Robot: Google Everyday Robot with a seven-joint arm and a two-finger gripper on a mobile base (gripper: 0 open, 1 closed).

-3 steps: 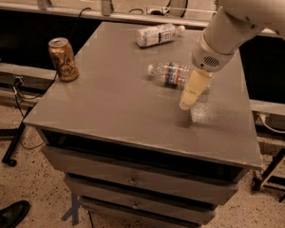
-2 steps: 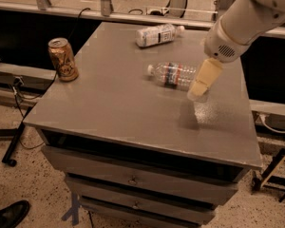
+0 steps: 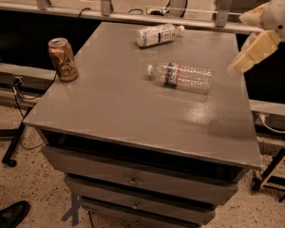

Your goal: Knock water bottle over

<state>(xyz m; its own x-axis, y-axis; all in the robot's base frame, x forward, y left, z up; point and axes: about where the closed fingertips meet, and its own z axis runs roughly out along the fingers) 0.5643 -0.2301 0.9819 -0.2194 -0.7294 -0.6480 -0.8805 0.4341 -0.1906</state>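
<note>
The water bottle [image 3: 181,76], clear ribbed plastic with a white cap and a narrow white, blue and red label band, lies on its side near the middle right of the grey cabinet top [image 3: 133,108], cap pointing left. My gripper [image 3: 249,55], cream-coloured, hangs in the air at the right edge of the view, beyond the table's right edge and apart from the bottle, holding nothing.
A gold drink can [image 3: 62,59] stands upright at the left edge of the top. A bottle with an opaque white label [image 3: 157,34] lies on its side at the back. Drawers sit below the top. A shoe [image 3: 9,215] is at the lower left.
My gripper has moved up and to the right, away from the water bottle and off past the table's right edge. The bottle lies where it was.
</note>
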